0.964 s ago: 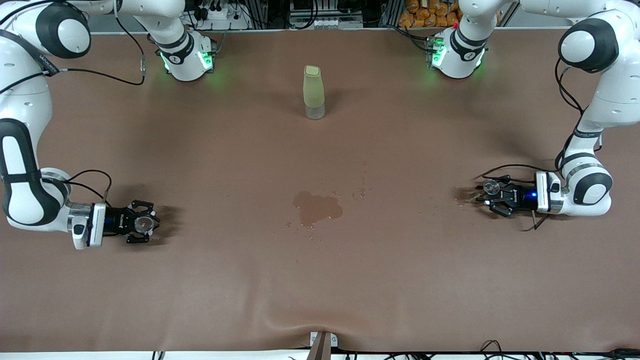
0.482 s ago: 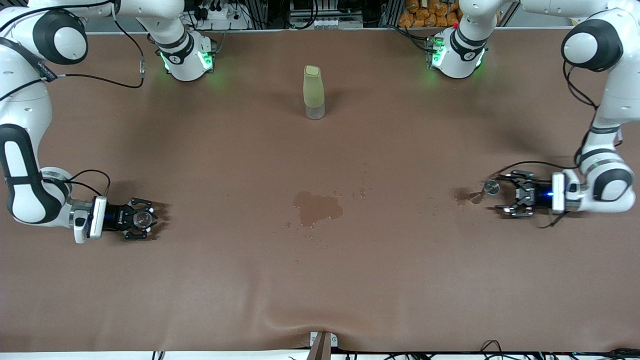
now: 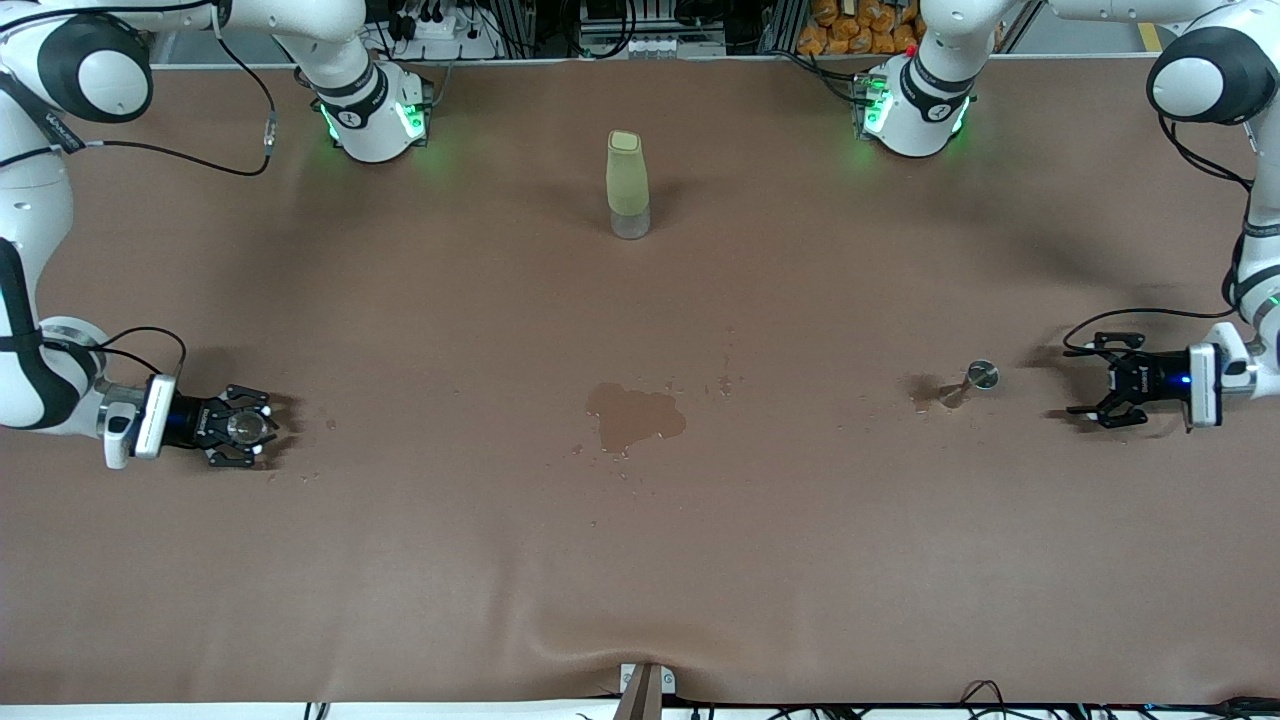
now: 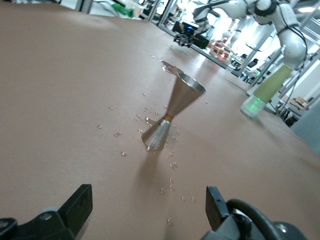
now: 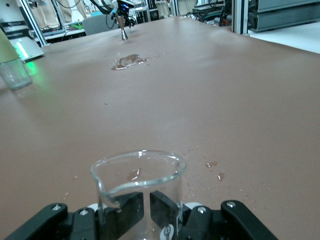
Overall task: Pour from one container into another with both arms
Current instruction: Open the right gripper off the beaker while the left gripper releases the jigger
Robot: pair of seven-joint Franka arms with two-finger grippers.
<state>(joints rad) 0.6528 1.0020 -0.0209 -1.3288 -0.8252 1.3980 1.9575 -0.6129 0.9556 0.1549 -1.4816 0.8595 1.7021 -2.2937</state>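
Note:
The tiny clear glass cup [image 3: 243, 428] sits in my right gripper [image 3: 256, 428], which is shut on it low over the table at the right arm's end. In the right wrist view the cup [image 5: 137, 185] stands upright and looks empty, with the right gripper [image 5: 146, 200] close behind its wall. The steel jigger [image 3: 982, 375] stands upright on the table toward the left arm's end, free of any grip. My left gripper [image 3: 1087, 381] is open, drawn back from it toward the table's end. In the left wrist view the jigger [image 4: 170, 112] stands ahead of the open left gripper [image 4: 148, 207] with drops around it.
A tall pale-green bottle [image 3: 627, 185] stands mid-table nearer the arms' bases. A wet puddle [image 3: 635, 415] darkens the cloth at the centre, and a smaller wet patch [image 3: 925, 390] lies beside the jigger. The brown cloth runs to the table's front edge [image 3: 640, 690].
My left gripper has opened, let go of the jigger and pulled back toward its end of the table. My right gripper has carried the cup farther toward the right arm's end.

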